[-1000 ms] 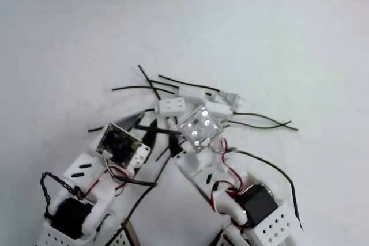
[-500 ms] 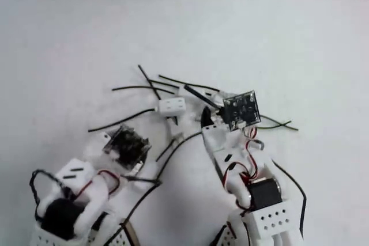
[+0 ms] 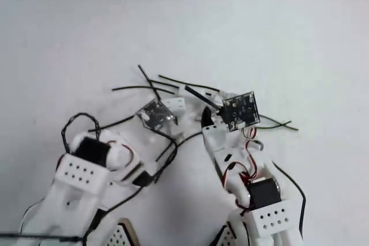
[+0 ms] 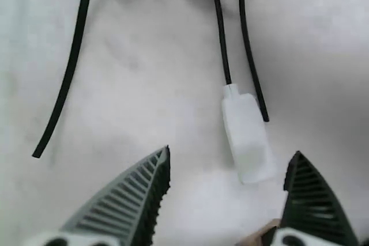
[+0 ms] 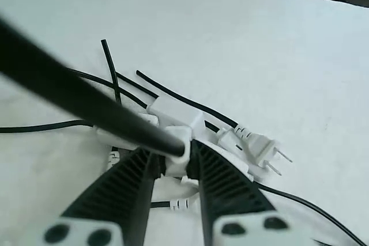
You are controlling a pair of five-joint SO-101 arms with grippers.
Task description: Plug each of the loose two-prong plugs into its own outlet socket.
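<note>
One connector (image 4: 247, 139) lies inside the spread left end effector (image 4: 230, 155); the right end effector (image 5: 173, 149) grips a second connector (image 5: 183, 133)

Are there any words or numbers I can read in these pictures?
None: no word, number or sign can be read.
The two-prong plug, the white socket block and the table show no print.
The circuit board on an arm: marks, if any, too small to read.
</note>
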